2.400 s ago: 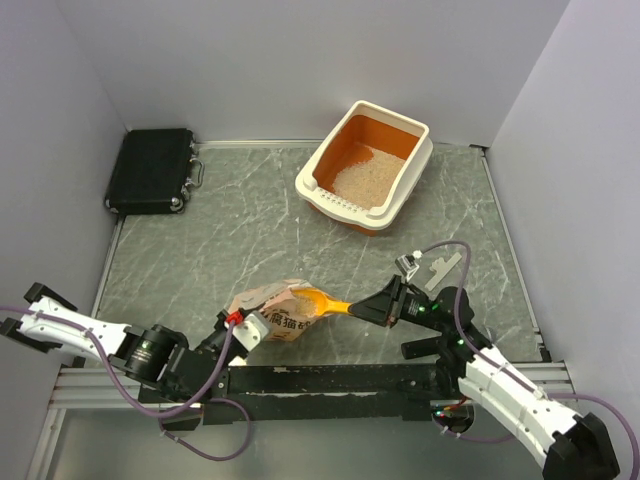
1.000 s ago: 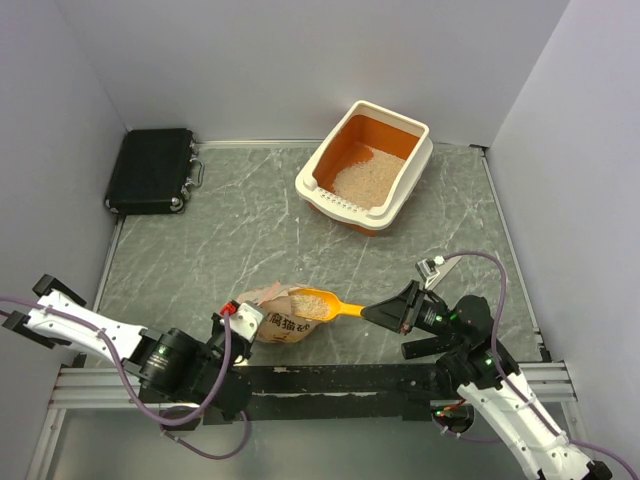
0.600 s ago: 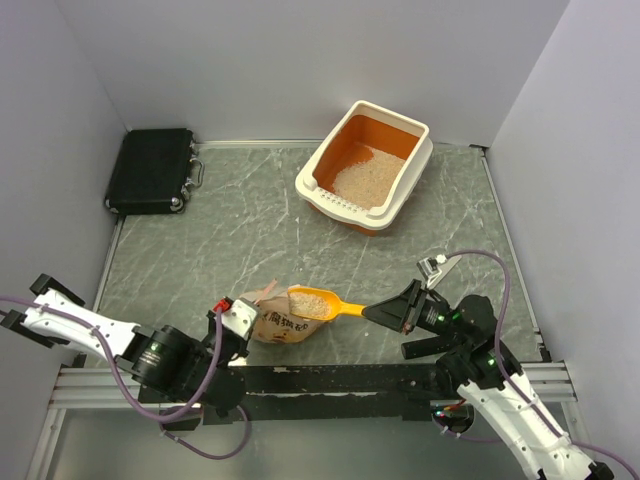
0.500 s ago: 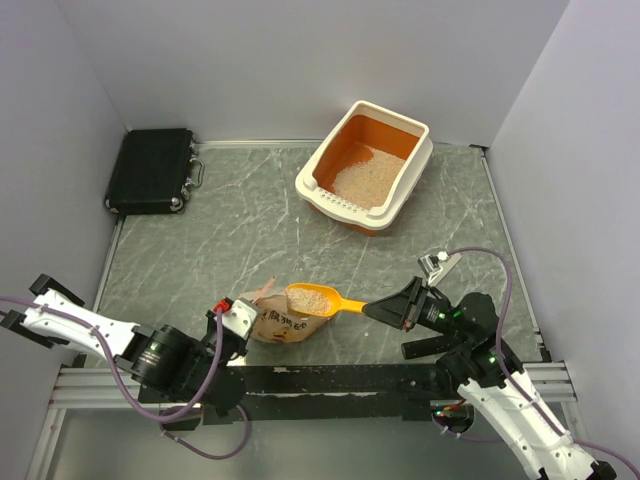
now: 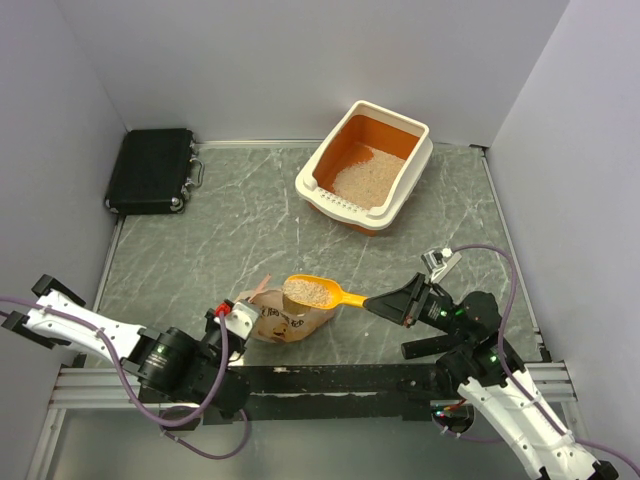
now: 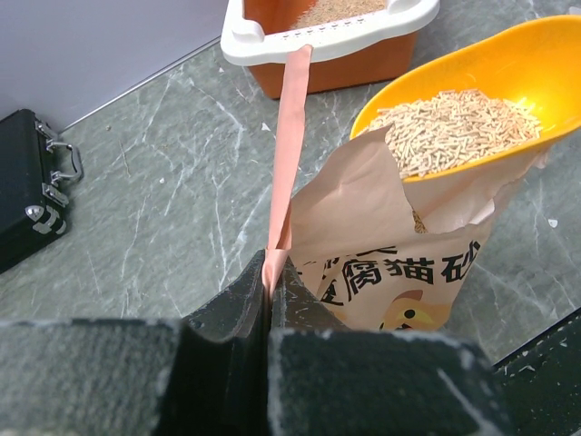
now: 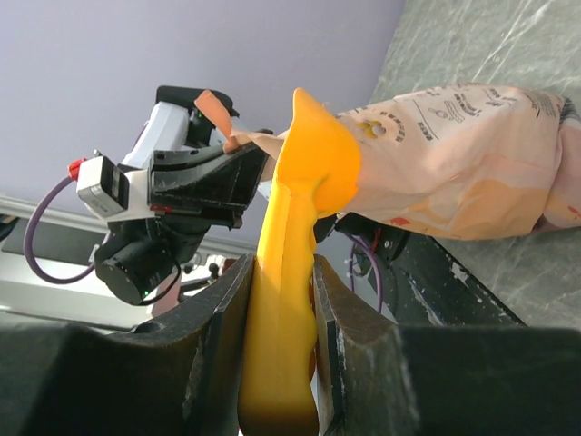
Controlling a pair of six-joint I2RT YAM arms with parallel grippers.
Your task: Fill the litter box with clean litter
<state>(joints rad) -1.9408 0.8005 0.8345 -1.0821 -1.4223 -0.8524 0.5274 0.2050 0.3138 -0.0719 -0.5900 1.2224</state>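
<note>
The litter box (image 5: 331, 192) stands at the back right, tilted, with clean litter (image 5: 362, 178) over its orange floor; its slotted rim (image 6: 320, 34) shows in the left wrist view. The peach-pink bag (image 5: 284, 322) stands upright near the front. My left gripper (image 5: 240, 315) is shut on the bag's top edge (image 6: 283, 163), holding it open. My right gripper (image 5: 376, 304) is shut on the handle of the yellow-orange scoop (image 7: 283, 245). The scoop's bowl (image 5: 312, 291) hovers just above the bag's mouth, heaped with litter (image 6: 457, 127).
A black case (image 5: 150, 170) lies closed at the back left corner, also in the left wrist view (image 6: 25, 186). Grey walls close in the marbled table (image 5: 230, 230) on three sides. The arms' black base rail (image 5: 330, 380) runs along the front edge.
The scoop has lifted out of the bag with a load of litter and risen a little. My left gripper keeps its hold on the bag's edge.
</note>
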